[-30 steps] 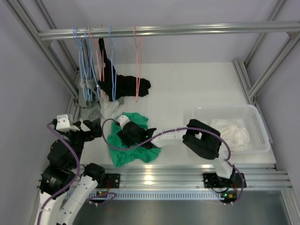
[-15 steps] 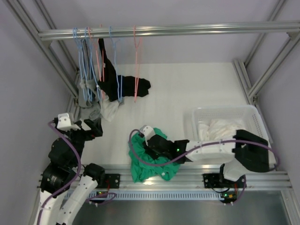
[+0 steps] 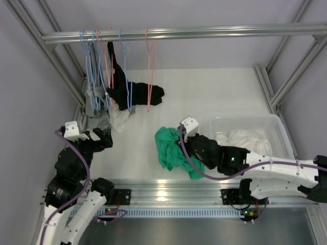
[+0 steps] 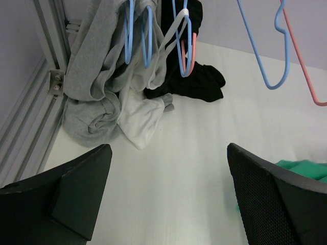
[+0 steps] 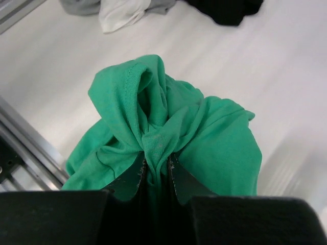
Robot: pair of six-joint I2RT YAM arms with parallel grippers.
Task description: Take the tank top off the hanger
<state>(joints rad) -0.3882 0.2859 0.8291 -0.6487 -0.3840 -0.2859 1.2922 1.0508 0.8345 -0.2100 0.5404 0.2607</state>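
Robot arms: two, each ending in one claw, the left claw (image 4: 168, 200) and the right claw (image 5: 156, 176).
Green fabric tank top (image 3: 171, 145): one.
Pink wire hangers (image 3: 148, 76): two.
Blue wire hangers (image 4: 129, 30): at least three; they are too bunched for an exact count.
Black garment (image 3: 143, 93): one.
Grey garment (image 4: 89, 102): one.
White garment (image 4: 140, 120) beside the grey one: one.
White plastic mesh basket (image 3: 245, 118): one.
Aluminium hanging rail (image 3: 204, 32): one.

Robot lab cell, aluminium frame (image 3: 153, 33), white table (image 3: 204, 97), plain walls
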